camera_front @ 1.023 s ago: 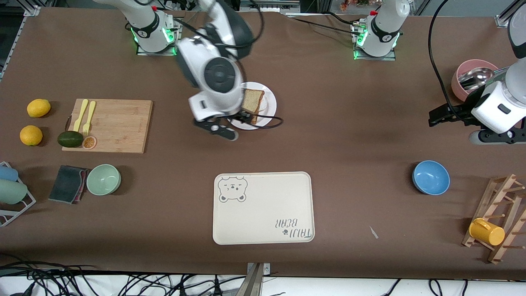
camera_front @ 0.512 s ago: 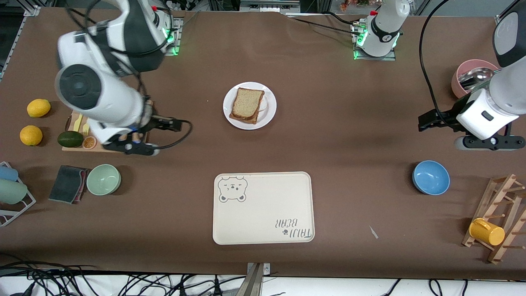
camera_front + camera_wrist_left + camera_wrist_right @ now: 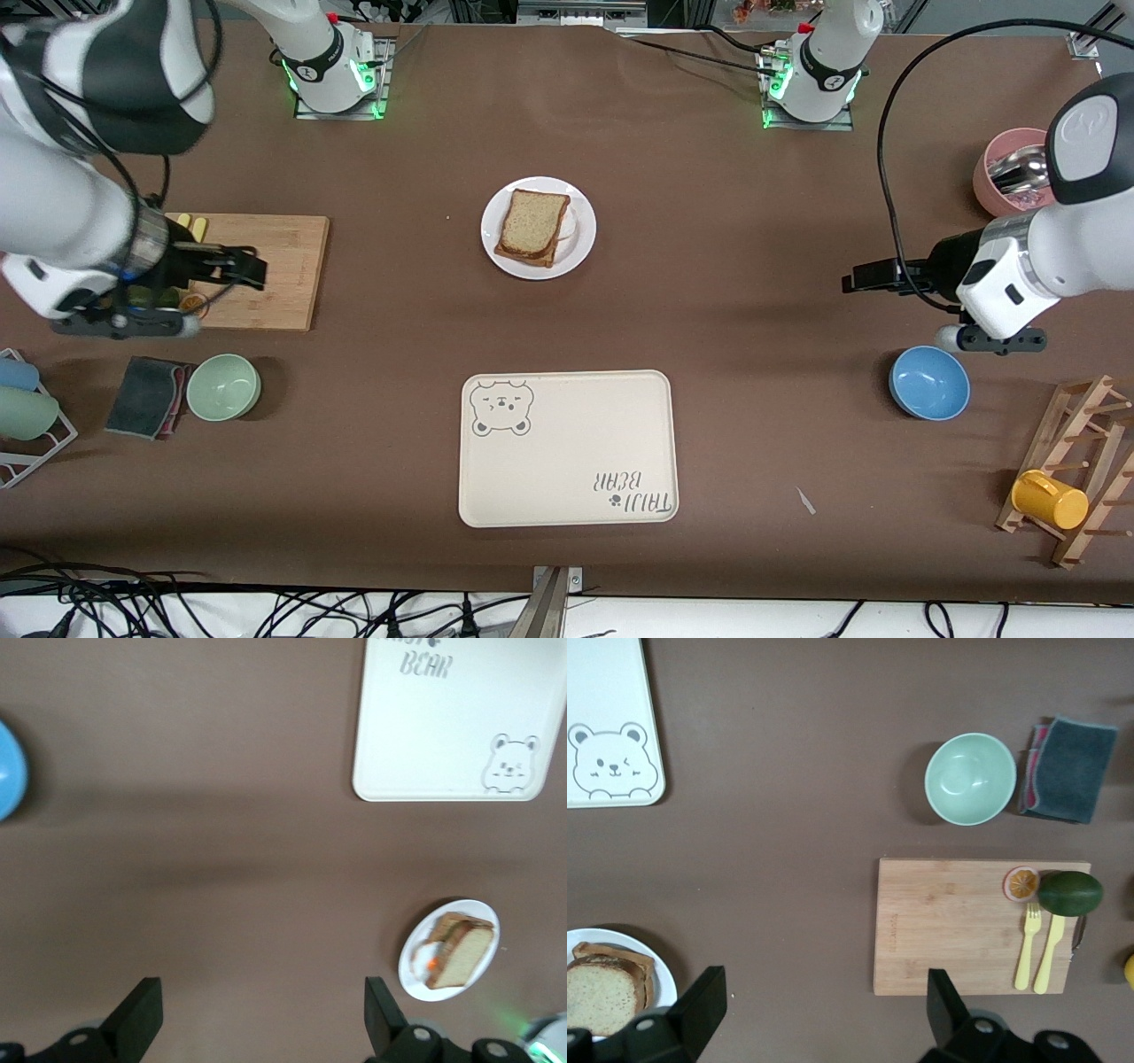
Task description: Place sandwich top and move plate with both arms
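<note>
white plate (image 3: 580,232): mid-table, farther from camera than bear-printed tray (image 3: 567,461)
sandwich top (image 3: 532,221): lies on sandwich, on plate
left gripper (image 3: 855,282): fingers apart, empty, over bare table
right gripper (image 3: 248,268): fingers apart, empty, over cutting board (image 3: 266,266)

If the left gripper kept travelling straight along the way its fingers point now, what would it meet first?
Probably nothing nearby. The open left gripper points level toward the right arm's end, above bare table. The plate lies slightly farther from the front camera and much lower, so the gripper would likely pass it.
</note>
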